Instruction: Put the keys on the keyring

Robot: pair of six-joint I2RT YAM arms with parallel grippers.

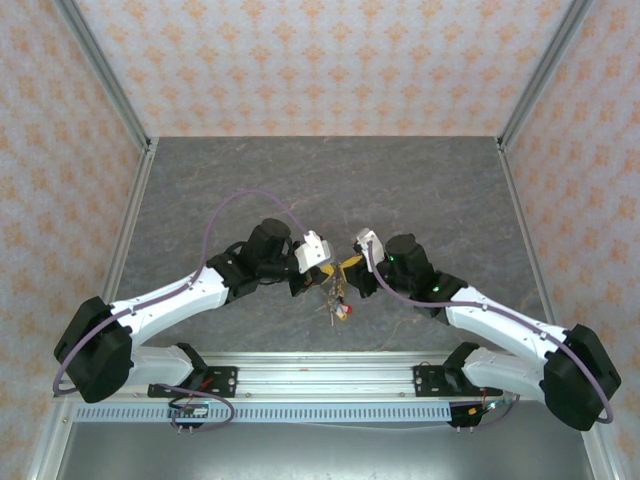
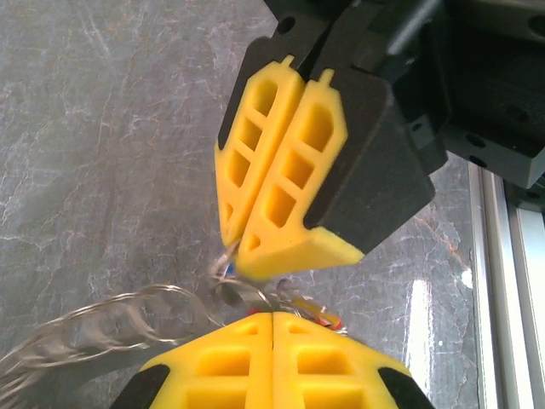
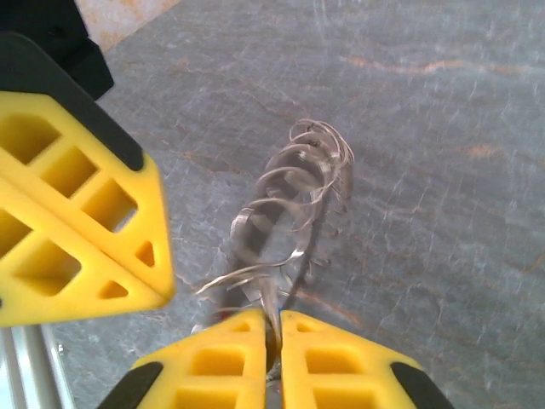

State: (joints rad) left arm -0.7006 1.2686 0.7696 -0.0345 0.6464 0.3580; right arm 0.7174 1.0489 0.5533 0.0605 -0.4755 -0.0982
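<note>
Top view, middle of the grey table [image 1: 430, 190], toward its near edge:
- Left gripper [image 1: 312, 281] and right gripper [image 1: 352, 277]: meet almost tip to tip, arms angled in from either side.

Left wrist view:
- Left gripper: presses both yellow fingers flush, no gap along the seam. Sits right against a loop of metal at the tips. Cannot tell whether anything is actually pinched there (loop blurred, very close to the lens).
- Right gripper: comes in from above, fingers together, tips just beside the same bit of metal.

Right wrist view:
- Right gripper: clamps on the keyring [image 3: 294, 196], with a thin metal edge running straight into the seam between the fingers.
- Keyring: reads as thin silvery scalloped loops, reaching away from the fingertips above the table, between the two grippers.

Top view again:
- Keys [image 1: 335, 303]: bunch in a small cluster just on the near side of the meeting point, close under both grippers.
- Red tag [image 1: 345, 312]: marks the cluster's right edge (individual keys too small to separate).
</note>
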